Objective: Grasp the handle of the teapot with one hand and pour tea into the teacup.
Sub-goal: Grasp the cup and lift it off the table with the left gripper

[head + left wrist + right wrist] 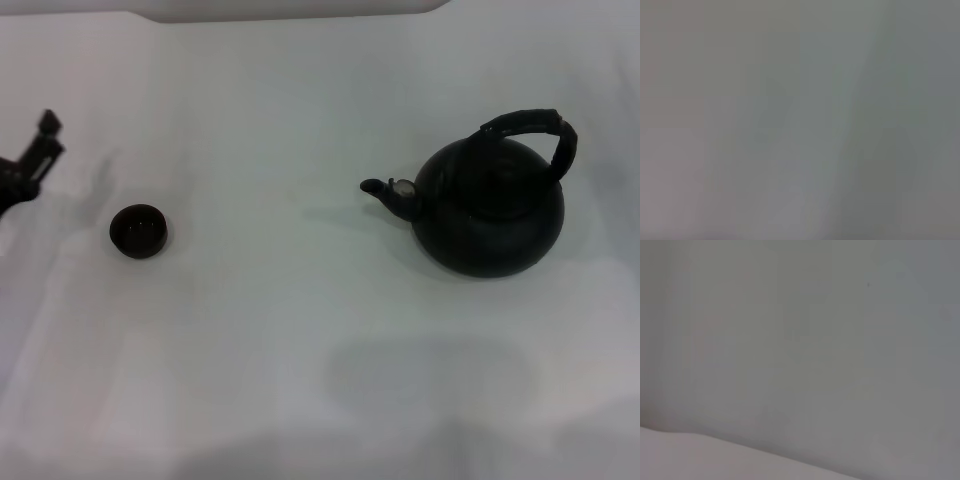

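The large matte-black teapot (492,212) stands upright on the white table at the right in the head view, its short spout pointing left toward the teacup. Its thick black arched handle (540,130) spans over the top, tilted toward the right. The small dark teacup (138,231) stands at the left, well apart from the teapot. My left gripper (35,155) shows at the far left edge, behind and left of the teacup, touching nothing. My right gripper is out of view. Both wrist views show only blank grey surface.
The white table (300,330) spreads between and in front of the teacup and teapot. A pale edge (290,10) runs along the back of the table.
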Controlling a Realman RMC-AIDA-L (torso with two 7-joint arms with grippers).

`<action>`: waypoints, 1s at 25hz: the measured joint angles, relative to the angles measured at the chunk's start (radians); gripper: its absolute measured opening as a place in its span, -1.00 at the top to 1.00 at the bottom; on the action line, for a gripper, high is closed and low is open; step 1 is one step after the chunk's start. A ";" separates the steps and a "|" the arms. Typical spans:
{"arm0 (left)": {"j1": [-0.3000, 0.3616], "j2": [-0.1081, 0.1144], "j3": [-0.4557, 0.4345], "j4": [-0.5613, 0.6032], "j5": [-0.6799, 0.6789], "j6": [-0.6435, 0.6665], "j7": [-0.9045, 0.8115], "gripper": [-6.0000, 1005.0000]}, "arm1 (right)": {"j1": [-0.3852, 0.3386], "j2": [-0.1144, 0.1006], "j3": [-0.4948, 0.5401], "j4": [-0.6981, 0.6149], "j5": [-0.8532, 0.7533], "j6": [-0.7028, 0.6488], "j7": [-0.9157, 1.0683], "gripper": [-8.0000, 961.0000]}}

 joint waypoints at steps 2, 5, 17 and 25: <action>0.032 -0.001 -0.002 0.007 -0.013 -0.069 0.015 -0.69 | 0.002 0.000 0.000 0.000 0.000 0.000 0.000 -0.82; 0.069 -0.001 -0.002 0.013 -0.020 -0.122 0.020 -0.69 | 0.009 0.000 0.000 0.000 -0.002 -0.001 0.000 -0.82; 0.155 0.002 0.003 0.014 -0.033 -0.206 0.017 -0.69 | 0.041 0.000 -0.014 0.000 -0.003 -0.006 0.000 -0.82; 0.150 0.004 0.008 0.060 -0.016 -0.216 -0.014 -0.69 | 0.038 0.001 -0.026 -0.001 -0.003 -0.001 0.000 -0.81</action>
